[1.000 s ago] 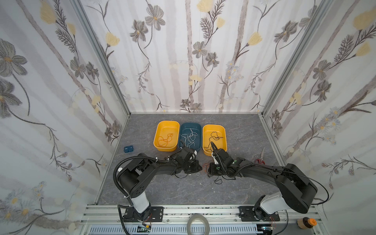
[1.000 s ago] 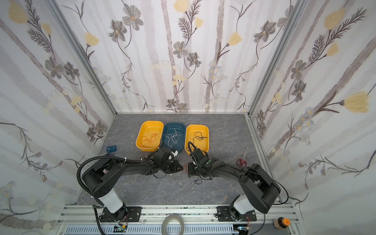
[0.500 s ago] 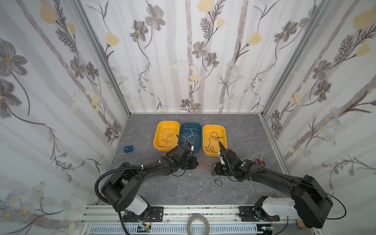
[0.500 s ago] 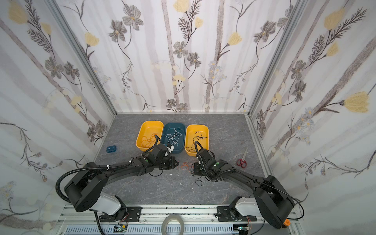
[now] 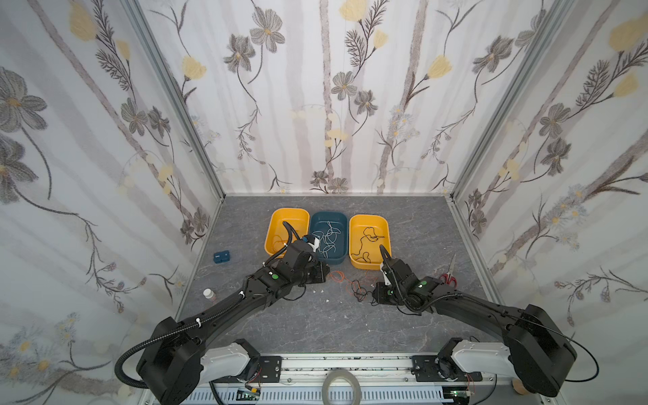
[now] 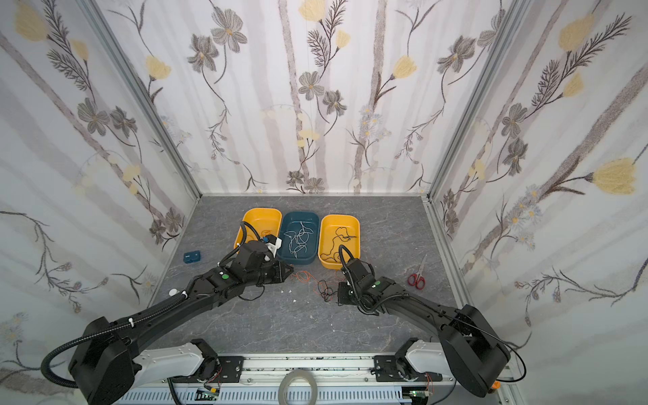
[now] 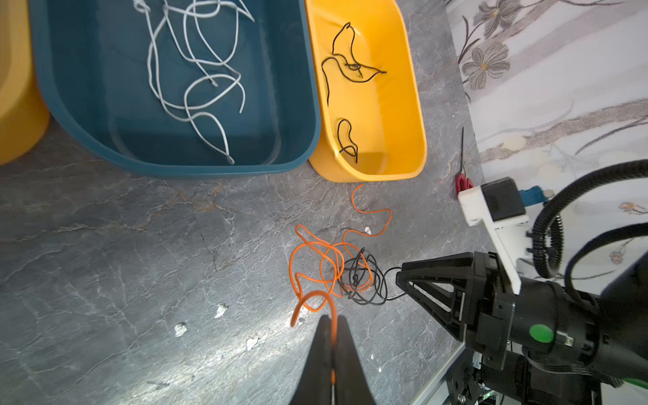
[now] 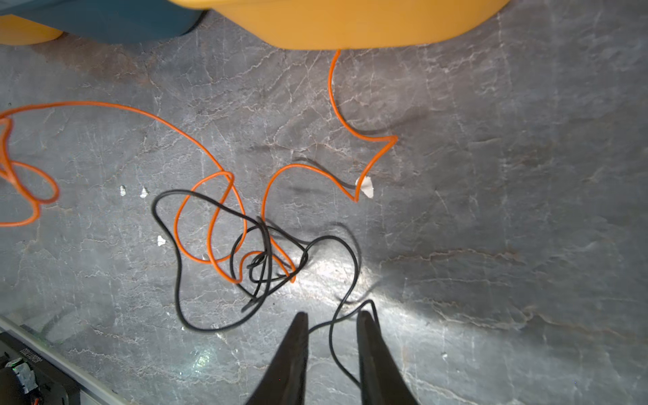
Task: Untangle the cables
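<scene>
we are midway through pulling the orange cable (image 7: 315,294) free of the black cable (image 8: 261,261). the two lie knotted together on the bench (image 5: 315,326), in the lower middle of both top views, just below the blue tray (image 5: 319,224) and the right yellow tray (image 5: 382,228).

the left tool (image 7: 331,321) is pressed together, pinching one end of the orange cable. the right tool (image 8: 333,315) is spread, and a strand of the black cable runs loose between its jaws, ungripped.

we judge that the next move calls for the right tool to close on that strand. the two tools would then draw apart gently, so the loops slide out rather than tighten.

the orange cable sprawls in wide loops. the black one bunches into a small snarl where they cross.

white cables (image 7: 196,80) lie in the blue tray, and other black cables (image 7: 336,70) in the right yellow tray.
</scene>
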Available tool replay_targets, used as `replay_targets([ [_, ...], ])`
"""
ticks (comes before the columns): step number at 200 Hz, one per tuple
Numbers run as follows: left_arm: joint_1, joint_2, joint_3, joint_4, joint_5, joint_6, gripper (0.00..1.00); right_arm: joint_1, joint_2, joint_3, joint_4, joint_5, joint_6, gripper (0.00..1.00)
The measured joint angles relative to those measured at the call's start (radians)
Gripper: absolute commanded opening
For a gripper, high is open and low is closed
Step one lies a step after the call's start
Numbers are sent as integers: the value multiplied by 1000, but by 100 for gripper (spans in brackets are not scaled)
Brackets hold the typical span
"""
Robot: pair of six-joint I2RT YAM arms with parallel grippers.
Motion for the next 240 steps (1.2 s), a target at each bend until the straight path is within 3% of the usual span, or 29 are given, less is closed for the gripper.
replay_targets([
  [42,5,-42,23,-56,-2,5,0,23,-26,55,9,-21,-15,45],
  [77,10,-85,47,-87,-1,9,0,37,72,109,55,-35,-34,47],
  [104,16,-116,74,-115,-2,19,0,40,179,143,100,-40,-43,44],
  [133,32,-146,102,-145,-3,25,0,55,246,157,118,-46,-52,35],
  [240,181,-265,238,-272,-59,92,0,51,191,62,105,-15,-48,32],
])
